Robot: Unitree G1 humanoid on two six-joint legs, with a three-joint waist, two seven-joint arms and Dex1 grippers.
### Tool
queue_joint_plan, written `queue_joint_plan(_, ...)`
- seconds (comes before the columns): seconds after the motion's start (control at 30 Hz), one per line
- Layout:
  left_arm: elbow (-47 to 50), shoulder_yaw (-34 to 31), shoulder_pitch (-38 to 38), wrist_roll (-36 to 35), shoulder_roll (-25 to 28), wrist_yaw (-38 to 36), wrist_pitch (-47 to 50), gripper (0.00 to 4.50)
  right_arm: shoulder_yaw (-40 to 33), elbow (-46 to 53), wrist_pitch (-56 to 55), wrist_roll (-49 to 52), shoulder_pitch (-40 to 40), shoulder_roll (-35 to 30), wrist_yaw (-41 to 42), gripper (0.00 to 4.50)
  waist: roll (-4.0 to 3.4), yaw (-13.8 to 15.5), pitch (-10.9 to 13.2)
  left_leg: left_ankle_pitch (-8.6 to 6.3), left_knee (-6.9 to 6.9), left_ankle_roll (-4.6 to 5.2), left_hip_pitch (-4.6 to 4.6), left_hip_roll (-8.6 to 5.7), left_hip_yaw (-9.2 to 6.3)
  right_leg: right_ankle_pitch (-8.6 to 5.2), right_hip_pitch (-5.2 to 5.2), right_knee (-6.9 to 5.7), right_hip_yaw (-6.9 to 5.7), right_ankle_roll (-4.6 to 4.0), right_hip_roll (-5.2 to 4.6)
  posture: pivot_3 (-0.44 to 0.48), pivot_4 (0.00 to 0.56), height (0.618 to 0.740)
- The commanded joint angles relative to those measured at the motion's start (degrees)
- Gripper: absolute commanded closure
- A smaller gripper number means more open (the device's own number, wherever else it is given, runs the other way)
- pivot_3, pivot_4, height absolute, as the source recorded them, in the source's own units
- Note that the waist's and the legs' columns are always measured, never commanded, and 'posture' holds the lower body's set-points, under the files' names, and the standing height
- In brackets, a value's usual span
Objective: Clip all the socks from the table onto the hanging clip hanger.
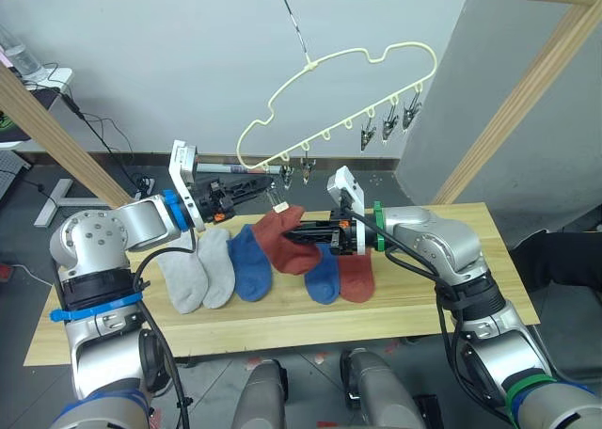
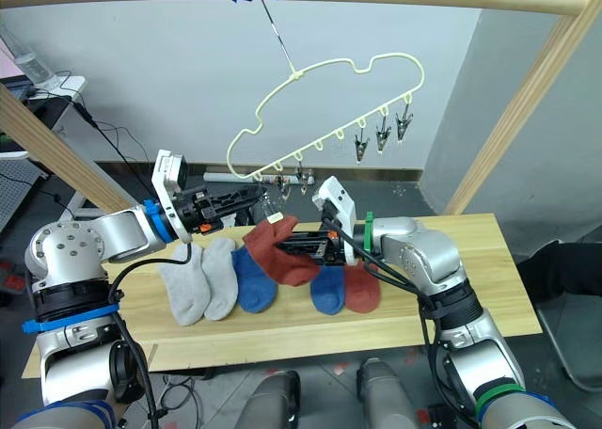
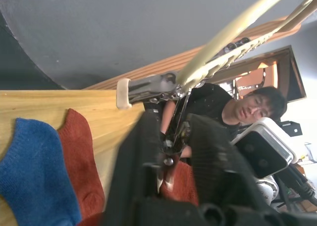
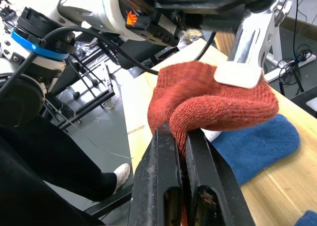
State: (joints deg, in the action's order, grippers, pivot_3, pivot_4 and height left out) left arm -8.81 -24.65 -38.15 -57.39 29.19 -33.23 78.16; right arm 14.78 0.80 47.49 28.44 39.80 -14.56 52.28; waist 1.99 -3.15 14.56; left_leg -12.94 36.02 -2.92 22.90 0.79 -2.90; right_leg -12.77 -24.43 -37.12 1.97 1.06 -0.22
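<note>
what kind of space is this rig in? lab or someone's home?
Looks like a lab or test room, not a home: a bare wooden pole frame holds the clip hanger, loose cables run along the floor, and a person sits nearby.

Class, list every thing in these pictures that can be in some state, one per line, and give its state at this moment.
Right gripper: shut on a rust red sock.
Held rust red sock: lifted off the table, under a clip.
Left gripper: shut on a hanger clip.
Clip hanger: hanging from the pole, tilted, no socks on it.
Other five socks: lying flat on the table.
</note>
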Motion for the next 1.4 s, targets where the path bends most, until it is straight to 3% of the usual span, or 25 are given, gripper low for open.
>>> queue_joint_plan(0.03,1.1,0.7,-0.2,-0.2,1.0,-1.0,-0.5,2.1,-0.4,0.6,-1.3,0.0,1.1,0.3,0.1,4.5,0.0,0.0,0.0,0.0,0.0,0.0,0.0,0.0,0.0,0.0,0.0,0.0,0.0,0.0,0.0,-0.011,0.245,0.74)
queue_joint_plan(0.27,0.9,0.4,-1.0,-0.7,1.8,-1.2,-0.6,0.06,0.1,-0.5,-3.4,-2.4,0.9,1.5,-2.3,4.5,0.0,0.0,0.0,0.0,-0.01,0.0,0.02,0.01,0.0,0.0,-0.04,-0.01,0.0,0.0,0.0,-0.015,0.24,0.74)
queue_joint_plan(0.3,2.3,1.2,-0.2,0.1,3.1,-1.8,-1.2,0.02,0.4,-0.8,-4.1,-3.4,0.8,2.0,-3.1,4.5,0.0,0.0,0.0,0.0,-0.01,0.0,0.02,0.01,0.0,0.0,-0.04,-0.01,0.0,0.0,0.0,-0.016,0.242,0.74)
queue_joint_plan(0.37,4.5,1.9,1.2,1.3,5.1,-1.7,-2.2,0.02,0.7,-1.4,-4.9,-4.7,0.5,3.3,-5.1,4.5,0.0,-0.2,0.0,0.0,-0.01,0.0,0.02,0.02,0.01,0.0,-0.06,-0.01,0.01,0.0,0.0,-0.015,0.242,0.74)
queue_joint_plan(0.47,8.8,4.1,4.5,6.0,7.9,-0.8,-7.6,0.0,0.9,-1.7,-6.0,-5.8,0.1,4.9,-6.6,3.88,0.0,-0.2,0.0,0.0,-0.06,0.0,0.05,0.03,0.09,0.0,-0.19,-0.06,0.13,-0.01,0.0,-0.011,0.243,0.74)
queue_joint_plan(0.63,16.0,5.5,10.7,12.8,9.4,1.0,-17.4,0.0,1.5,0.6,-6.0,-6.7,-1.9,3.4,-6.4,2.17,0.0,0.2,0.0,0.0,-0.06,-0.01,0.12,0.1,0.07,0.06,-0.26,-0.04,0.15,-0.1,-0.1,-0.005,0.244,0.74)
queue_joint_plan(0.83,24.1,9.6,14.7,18.1,7.4,2.5,-26.0,0.0,0.0,6.1,-6.7,-8.2,-5.7,-2.1,-7.3,0.18,0.0,1.5,0.0,0.0,-0.04,0.0,0.21,0.01,0.09,0.0,-0.28,0.02,0.11,-0.01,-0.25,0.002,0.248,0.74)
queue_joint_plan(0.93,25.8,10.4,15.5,20.2,6.0,3.8,-29.0,0.0,-1.7,8.7,-5.4,-6.6,-6.3,-2.8,-7.8,0.08,0.01,1.4,0.0,0.0,-0.02,0.01,0.21,-0.02,0.15,0.0,-0.28,0.02,0.15,-0.01,-0.23,0.004,0.248,0.74)
queue_joint_plan(1.17,26.4,13.5,19.1,33.9,-2.6,11.7,-49.9,0.0,-7.8,22.8,-1.4,-1.3,-5.8,-4.6,-10.7,0.08,-0.03,1.3,0.0,0.0,-0.04,0.01,0.2,0.03,0.1,0.0,-0.28,0.01,0.13,-0.01,-0.15,-0.012,0.252,0.74)
queue_joint_plan(1.33,22.5,16.9,18.2,39.8,-5.8,13.1,-57.4,1.08,-8.3,22.8,-2.2,-1.0,-3.7,-5.3,-11.4,0.0,-0.02,1.3,0.0,0.0,0.0,0.01,0.18,0.0,0.11,0.01,-0.26,-0.03,0.13,-0.02,-0.02,-0.028,0.246,0.74)
queue_joint_plan(1.4,20.6,17.4,17.2,41.1,-7.1,13.9,-59.2,1.08,-7.9,22.2,-2.8,-1.3,-3.2,-5.4,-11.6,0.0,-0.01,1.3,0.0,0.0,0.02,0.02,0.17,-0.03,0.13,0.02,-0.24,-0.03,0.14,-0.01,-0.02,-0.028,0.242,0.74)
